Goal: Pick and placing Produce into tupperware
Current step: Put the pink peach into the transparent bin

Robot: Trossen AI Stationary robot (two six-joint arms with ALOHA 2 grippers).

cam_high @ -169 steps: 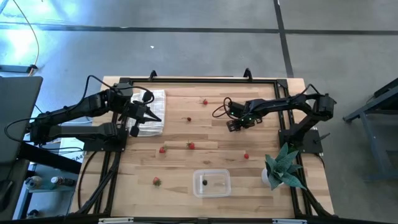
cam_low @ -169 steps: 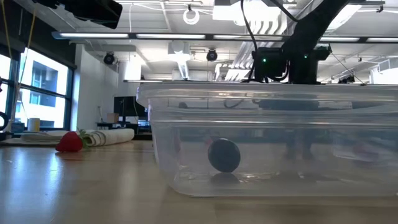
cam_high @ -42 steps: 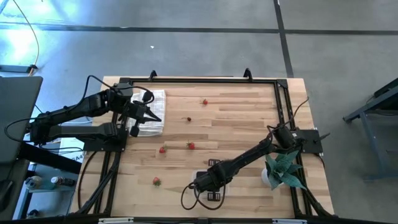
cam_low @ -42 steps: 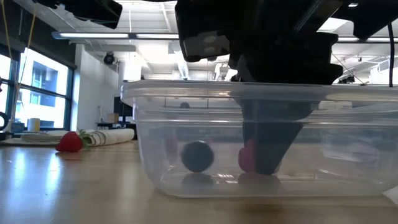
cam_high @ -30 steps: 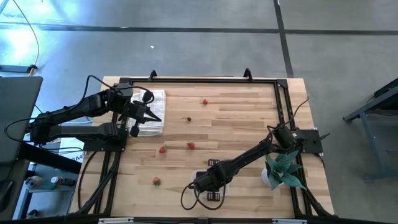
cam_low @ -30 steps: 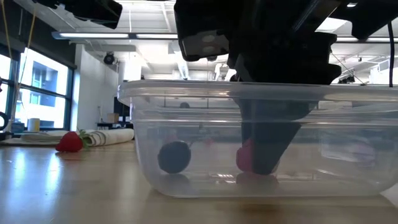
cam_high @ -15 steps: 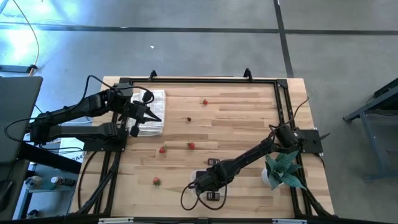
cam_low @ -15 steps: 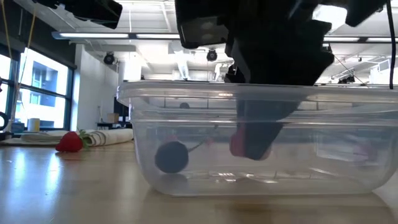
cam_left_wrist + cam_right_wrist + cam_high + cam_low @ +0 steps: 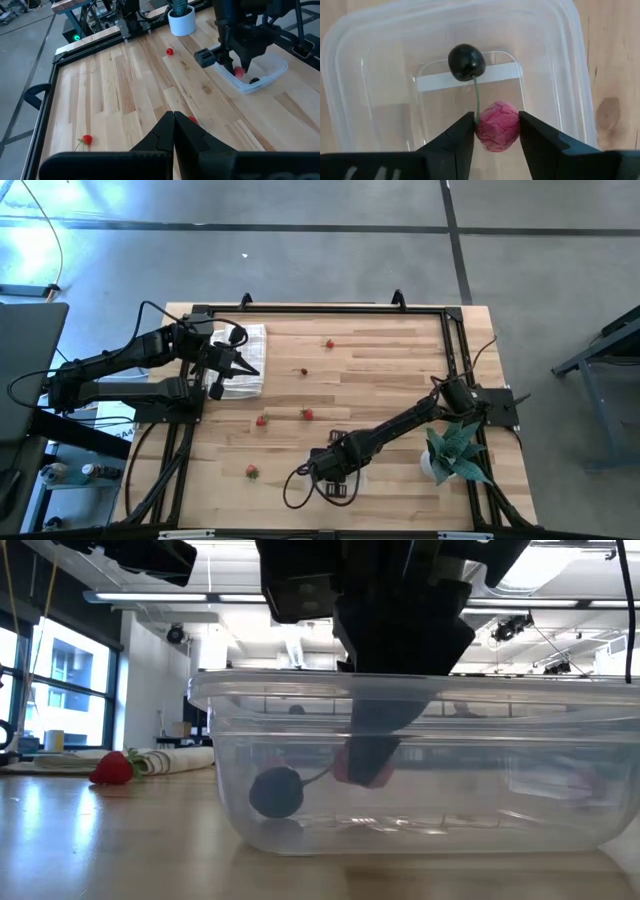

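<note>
A pale wooden counter fills the middle of the high view, edged by a black metal frame. A white checked cloth lies folded at its upper left — in the low view it shows as a flat roll at far left. A teal spiky plant in a white pot stands at the counter's lower right. Grey concrete floor surrounds everything — a grey table edge shows at far right.

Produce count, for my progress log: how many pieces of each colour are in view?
Red berries on the wooden table: 4
Small dark piece on the table: 1
Dark cherry in the clear plastic container: 1
Pink-red berry held by the right hand: 1
Total: 7
</note>
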